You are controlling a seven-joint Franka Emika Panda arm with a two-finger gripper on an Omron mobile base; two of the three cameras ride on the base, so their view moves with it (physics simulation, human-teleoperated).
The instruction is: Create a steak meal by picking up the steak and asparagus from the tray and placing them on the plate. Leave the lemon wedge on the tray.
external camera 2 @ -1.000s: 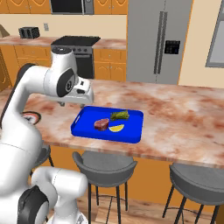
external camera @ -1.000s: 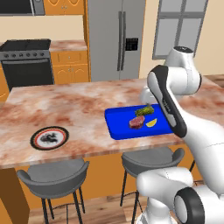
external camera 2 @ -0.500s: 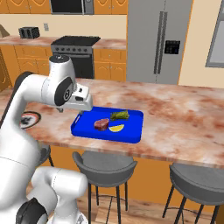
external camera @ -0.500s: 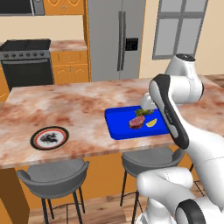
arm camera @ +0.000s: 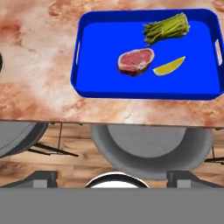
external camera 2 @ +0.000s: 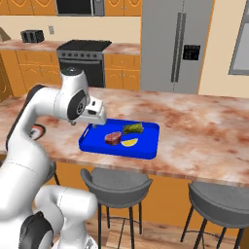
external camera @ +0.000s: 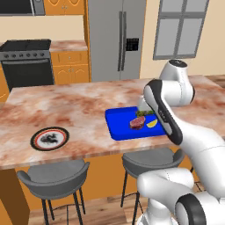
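Observation:
The bright blue tray (arm camera: 87,85) lies on the marble island, also seen as tray (external camera 2: 146,146) and tray (external camera: 116,127). On it are the steak (arm camera: 135,60), the green asparagus (arm camera: 167,27) behind it, and the yellow lemon wedge (arm camera: 169,66) beside the steak. The same steak (external camera 2: 113,138), asparagus (external camera 2: 133,128) and lemon wedge (external camera 2: 129,142) show from the right base. My gripper (external camera 2: 97,122) hovers over the tray's left near corner. It is open, fingertips (arm camera: 43,178) wide apart, with nothing between them. The plate (external camera: 49,138) sits far left of the tray.
Grey bar stools (arm camera: 151,151) stand under the counter's front edge, with another stool (external camera: 52,176) below the plate. A black stove (external camera: 28,66) and a steel fridge (external camera: 116,39) line the back wall. Bare marble counter (external camera: 83,110) lies between plate and tray.
The hand has come down and toward the tray's left near corner. The jaws have stayed wide apart. The steak, asparagus and lemon wedge have not moved.

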